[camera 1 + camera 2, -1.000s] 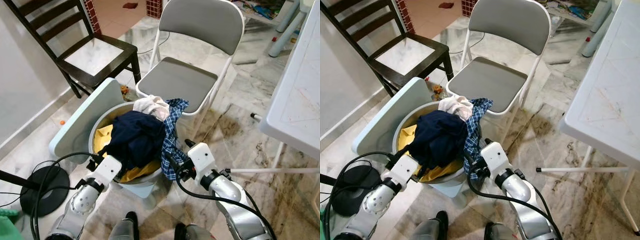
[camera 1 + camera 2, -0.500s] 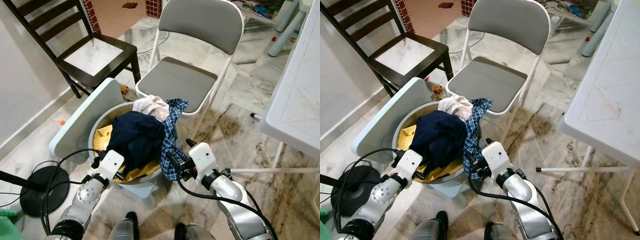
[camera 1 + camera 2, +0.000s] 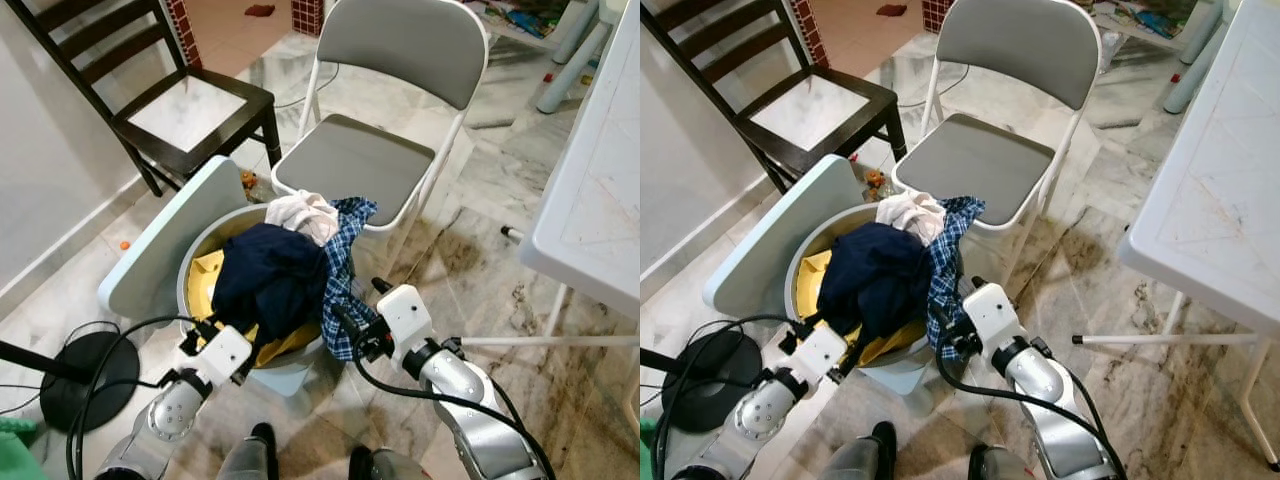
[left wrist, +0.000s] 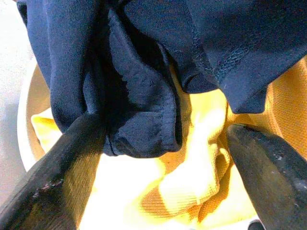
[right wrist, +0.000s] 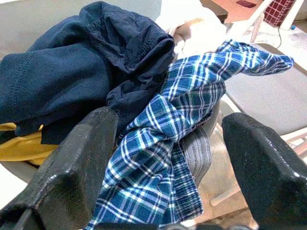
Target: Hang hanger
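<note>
No hanger can be made out. A round grey laundry basket [image 3: 184, 283] stands on a pale blue plastic chair, heaped with a navy garment [image 3: 270, 275], a yellow garment [image 3: 207, 276], a white cloth [image 3: 305, 212] and a blue plaid shirt [image 3: 345, 270] that hangs over its rim. My left gripper [image 3: 204, 328] is open at the near left rim, its fingers [image 4: 53, 187] on either side of the navy hem and yellow cloth. My right gripper [image 3: 352, 318] is open at the near right rim, facing the plaid shirt [image 5: 177, 124], with its fingers [image 5: 72, 167] spread wide.
The pale blue chair's backrest is at the basket's left side. Behind the basket stand a grey folding chair [image 3: 355, 160] and a dark wooden chair [image 3: 190, 120]. A white table [image 3: 590, 200] is at the right. A black stand base [image 3: 85, 375] and cables lie at the left.
My left gripper has slid lower and a little to the right along the basket's near rim. The right gripper and the clothes have stayed put.
</note>
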